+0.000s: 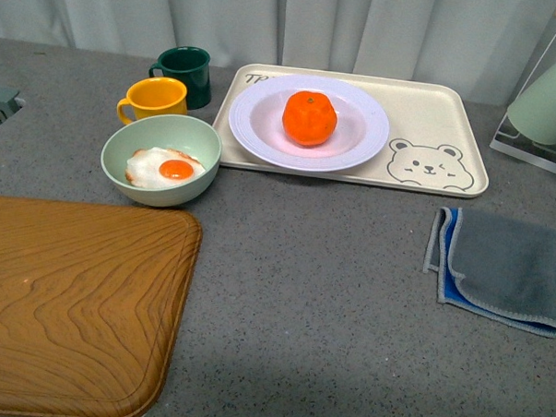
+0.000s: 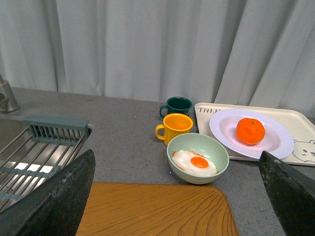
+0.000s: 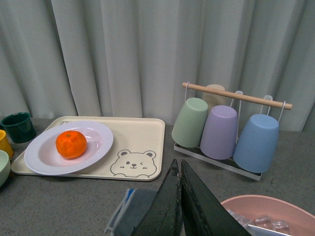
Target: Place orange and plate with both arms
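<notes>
The orange (image 1: pixel 310 118) sits in the white ribbed plate (image 1: pixel 364 138), which rests on the left part of the cream bear tray (image 1: pixel 438 132). Both also show in the left wrist view, orange (image 2: pixel 250 131) and plate (image 2: pixel 275 142), and in the right wrist view, orange (image 3: pixel 71 144) and plate (image 3: pixel 96 147). Neither gripper shows in the front view. My left gripper (image 2: pixel 179 196) is open and empty, held level in the air short of the wooden board's far edge, well short of the plate. My right gripper (image 3: pixel 179 169) is shut and empty, held level in the air short of the grey cloth (image 3: pixel 135 211), to the right of the tray.
A pale green bowl (image 1: pixel 160 159) with a fried egg, a yellow mug (image 1: pixel 155 100) and a dark green mug (image 1: pixel 184 75) stand left of the tray. A wooden board (image 1: pixel 71 301) lies front left. A cup rack (image 3: pixel 224 130), a pink basin (image 3: pixel 268 216) and a sink rack (image 2: pixel 34 152) flank the scene.
</notes>
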Robot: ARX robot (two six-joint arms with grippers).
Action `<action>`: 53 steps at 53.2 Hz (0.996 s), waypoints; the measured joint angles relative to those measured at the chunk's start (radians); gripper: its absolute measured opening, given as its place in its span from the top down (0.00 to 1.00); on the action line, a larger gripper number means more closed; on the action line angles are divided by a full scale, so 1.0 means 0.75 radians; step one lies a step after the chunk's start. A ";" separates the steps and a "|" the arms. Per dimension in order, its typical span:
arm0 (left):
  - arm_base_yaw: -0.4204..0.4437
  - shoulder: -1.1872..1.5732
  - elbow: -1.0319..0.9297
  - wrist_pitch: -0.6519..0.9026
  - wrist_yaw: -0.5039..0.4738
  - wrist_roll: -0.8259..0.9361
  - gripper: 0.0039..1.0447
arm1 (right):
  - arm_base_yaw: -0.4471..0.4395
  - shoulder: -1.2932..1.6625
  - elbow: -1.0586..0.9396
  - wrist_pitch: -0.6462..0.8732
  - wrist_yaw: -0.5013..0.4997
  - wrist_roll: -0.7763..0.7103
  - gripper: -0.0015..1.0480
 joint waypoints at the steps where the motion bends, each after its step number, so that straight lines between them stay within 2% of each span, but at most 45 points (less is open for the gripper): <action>1: 0.000 0.000 0.000 0.000 0.000 0.000 0.06 | 0.000 -0.010 0.000 -0.009 0.000 0.000 0.99; 5: 0.000 0.000 0.000 0.000 0.000 0.000 0.06 | 0.000 -0.054 0.001 -0.055 0.000 0.001 0.99; 11: 0.000 0.001 0.000 0.000 -0.001 0.000 0.06 | 0.000 -0.217 0.001 -0.256 -0.001 0.000 0.99; 27: 0.000 0.000 0.000 0.000 0.000 0.000 0.06 | 0.000 -0.256 0.001 -0.266 -0.002 -0.001 0.99; 43: 0.000 0.000 0.000 0.000 0.000 0.000 0.06 | 0.000 -0.258 0.001 -0.266 -0.002 -0.001 0.54; 53: 0.000 0.000 0.000 0.000 0.000 0.000 0.06 | 0.000 -0.258 0.001 -0.266 -0.002 -0.001 0.18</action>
